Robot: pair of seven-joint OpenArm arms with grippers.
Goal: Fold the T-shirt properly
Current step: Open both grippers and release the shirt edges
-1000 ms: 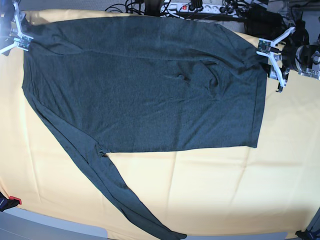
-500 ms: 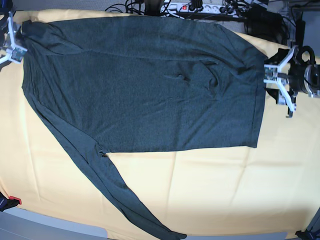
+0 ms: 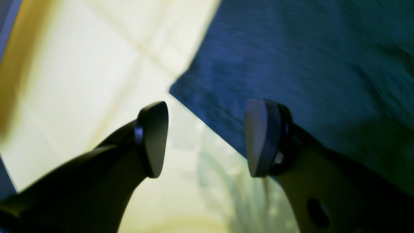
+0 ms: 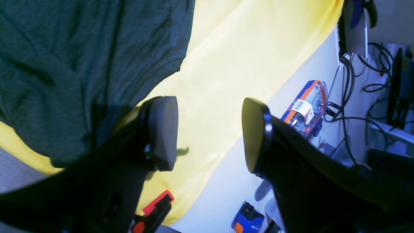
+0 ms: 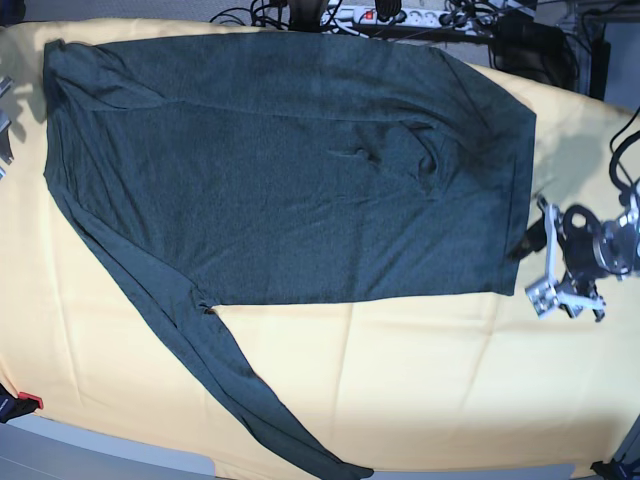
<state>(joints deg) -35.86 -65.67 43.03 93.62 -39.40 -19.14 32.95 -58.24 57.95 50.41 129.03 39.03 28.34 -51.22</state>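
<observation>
Left pincer [image 5: 552, 262] dropped to 3 o'clock beside T-shirt [image 5: 290, 170] hem, jaws apart, empty. Right pincer [image 4: 210, 132] apart too. T-shirt flat on yellow-clothed surface [image 5: 450, 380]; power strip [image 5: 400, 15] at 12; barcode label [image 4: 300, 106] unreadable.

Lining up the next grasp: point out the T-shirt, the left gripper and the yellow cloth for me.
T-shirt [image 5: 290, 170], base view, middle of the body panel.
Left gripper [image 3: 207, 139], left wrist view, midway between its open fingers.
Yellow cloth [image 5: 440, 380], base view, bare stretch below the shirt's hem.

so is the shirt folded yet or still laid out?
Laid out. The shirt lies mostly flat on the yellow cloth, one sleeve stretched out.
</observation>
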